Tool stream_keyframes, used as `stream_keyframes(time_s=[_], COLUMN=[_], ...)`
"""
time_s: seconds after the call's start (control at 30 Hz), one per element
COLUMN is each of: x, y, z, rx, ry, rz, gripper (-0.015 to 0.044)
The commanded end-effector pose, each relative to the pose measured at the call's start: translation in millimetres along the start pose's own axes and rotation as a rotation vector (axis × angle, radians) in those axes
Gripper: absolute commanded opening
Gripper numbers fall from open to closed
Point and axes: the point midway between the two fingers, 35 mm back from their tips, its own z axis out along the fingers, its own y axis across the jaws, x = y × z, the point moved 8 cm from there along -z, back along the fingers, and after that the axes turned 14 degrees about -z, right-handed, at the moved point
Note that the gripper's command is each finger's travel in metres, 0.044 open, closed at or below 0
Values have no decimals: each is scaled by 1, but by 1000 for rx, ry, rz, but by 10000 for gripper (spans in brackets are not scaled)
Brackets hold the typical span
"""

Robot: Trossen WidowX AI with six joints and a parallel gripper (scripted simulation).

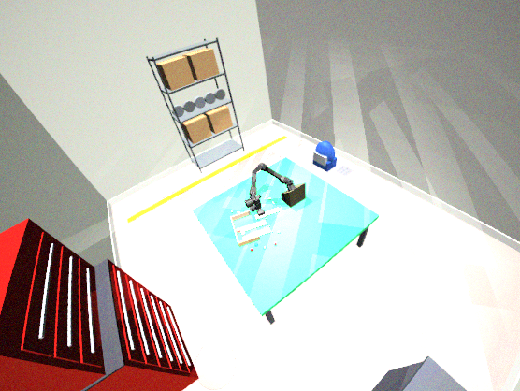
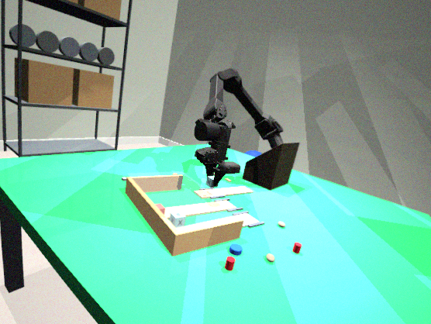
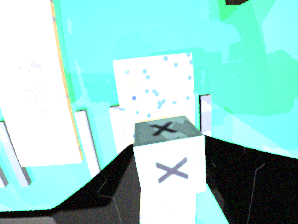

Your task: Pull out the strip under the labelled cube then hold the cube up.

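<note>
My gripper is shut on a pale cube with dark X marks. It holds the cube a little above the farthest white strip, which shows blue specks in the wrist view. A middle strip and a nearer strip reach out of a low wooden frame. Another white cube with an X and a reddish cube are inside the frame, by its left wall. The far strip's lower part is hidden behind the held cube in the wrist view.
Short grey rails flank the strips. Two red cylinders, a blue disc and two beige pebbles lie in front of the frame. The dark arm base stands at the right.
</note>
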Motion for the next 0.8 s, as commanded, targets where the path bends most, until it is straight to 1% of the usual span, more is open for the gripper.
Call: stream_keyframes(time_s=[0.0, 0.53, 0.77], x=[17, 54, 53], y=[3, 10, 11], z=[-11, -15, -50], rx=[1, 1, 0], ry=[1, 3, 3], rz=[1, -1, -1], gripper=[0, 0, 0])
